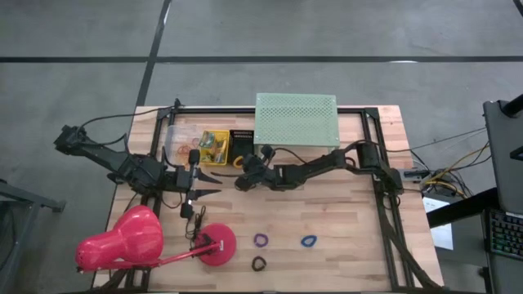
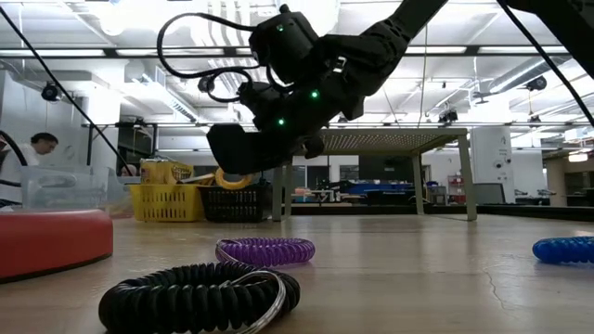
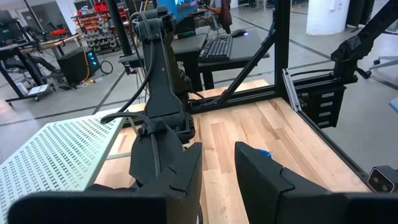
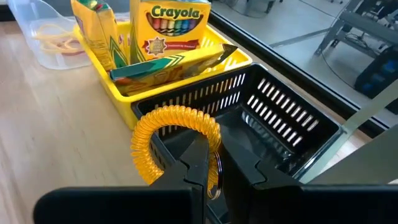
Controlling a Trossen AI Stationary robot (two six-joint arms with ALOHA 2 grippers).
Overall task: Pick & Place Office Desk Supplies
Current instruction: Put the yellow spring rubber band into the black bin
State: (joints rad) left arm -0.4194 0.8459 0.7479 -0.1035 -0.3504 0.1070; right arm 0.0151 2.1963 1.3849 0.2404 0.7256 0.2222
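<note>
Item: orange ring loop (image 4: 176, 144), coiled, held by the right gripper (image 4: 214, 163), whose fingers are pinched shut on the coil and its small metal ring. It hangs to the left of the fingertips, over the near rim of the black basket (image 4: 273, 118).

Beyond the gripper: the basket's hollow lies just past the loop and looks bare. Beside it, touching, stands the yellow basket (image 4: 155, 93) with crayon boxes (image 4: 171, 28) upright and tilted inside. Farther off on that side is a clear tub (image 4: 43, 34) holding tan rubber bands (image 4: 59, 40).

Left gripper (image 3: 217, 168): waiting over the worktop (image 1: 343, 212) with a moderate gap between its fingers and nothing between them.

Not yet collected, well behind the right gripper on the open worktop: purple loop (image 1: 261, 240), blue loop (image 1: 308, 241), black loop (image 1: 259, 263).

Handling note, as a judgement: the step appears to be dropping the orange loop into the black basket. Carry it forward past the rim so the whole coil sits over the hollow before letting go. A springy coil can catch on the slatted wall or bounce out, so lower it inside and open only slightly.
</note>
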